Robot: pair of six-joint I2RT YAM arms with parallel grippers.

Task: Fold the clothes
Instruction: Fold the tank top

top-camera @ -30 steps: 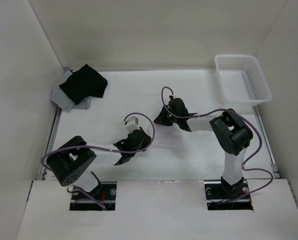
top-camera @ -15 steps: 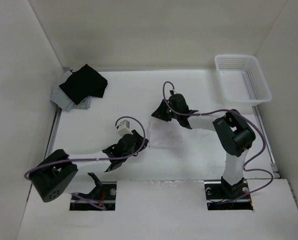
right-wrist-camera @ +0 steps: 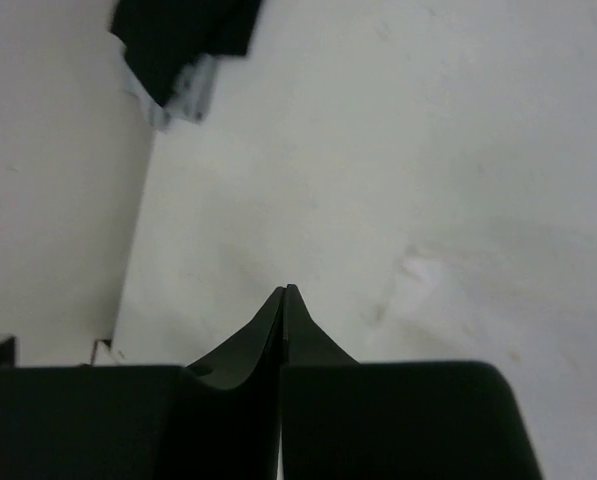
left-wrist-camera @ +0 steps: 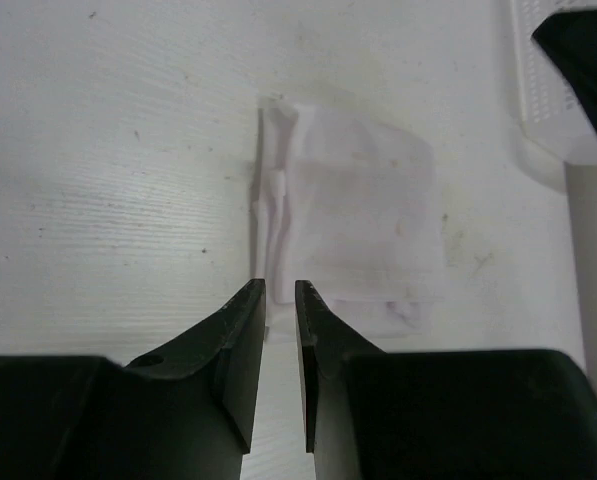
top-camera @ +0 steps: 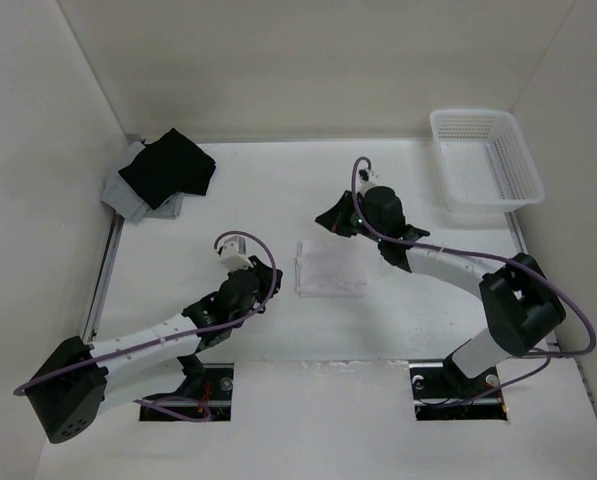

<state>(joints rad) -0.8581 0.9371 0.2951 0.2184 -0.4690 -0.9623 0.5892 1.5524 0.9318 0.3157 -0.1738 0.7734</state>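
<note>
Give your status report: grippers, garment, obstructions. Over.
Left gripper slightly open, empty. Right gripper shut, empty. White garment folded flat mid-table, untouched. Black garment, basket far off.

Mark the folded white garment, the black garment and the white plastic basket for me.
thin white fabric garment (top-camera: 330, 268), top view, middle of its folded panel
black cloth garment (top-camera: 168, 168), top view, its centre
white plastic mesh basket (top-camera: 490, 160), top view, bare floor

A lab test cell: plain white walls (top-camera: 308, 60) box in a white table (top-camera: 238, 200).
</note>
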